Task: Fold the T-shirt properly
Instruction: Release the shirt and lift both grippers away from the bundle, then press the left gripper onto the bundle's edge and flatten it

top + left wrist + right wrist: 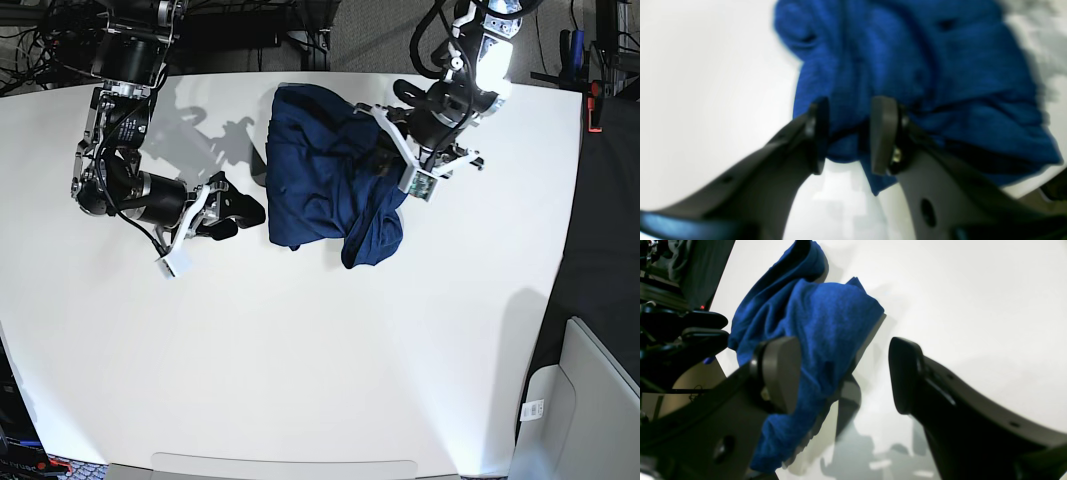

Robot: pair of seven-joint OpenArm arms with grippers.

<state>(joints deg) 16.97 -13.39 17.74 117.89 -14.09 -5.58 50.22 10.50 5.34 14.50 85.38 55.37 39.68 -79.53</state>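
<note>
**Left claw at the shirt's edge, right claw waiting off to the side**

Closest to the lens, in the left wrist view, the left claw (848,133) fills the lower frame, its two dark fingers parted with blue cloth showing in the gap between them. The pads are not gripping that cloth, but the view is blurred, so whether they touch it cannot be told.

The T-shirt (325,180) lies bunched on the white desk (320,380), toward 12 o'clock in the base view. It is a rumpled heap, not spread flat. Its long axis runs roughly from 12 toward 6 o'clock, with a rounded lobe hanging lowest at its 5 o'clock corner. No sleeve or collar can be picked out.

The left claw sits at the shirt's 3 o'clock edge, so this arm is the nearer one.

The right claw (235,212) hovers well above the desk at the shirt's 9 o'clock side, just beside the cloth but apart from it. In the right wrist view its fingers stand wide apart and released, holding nothing, with the shirt lying beyond them.

Judging from the crumpled heap, folding has hardly progressed; the garment likely needs spreading first.
</note>
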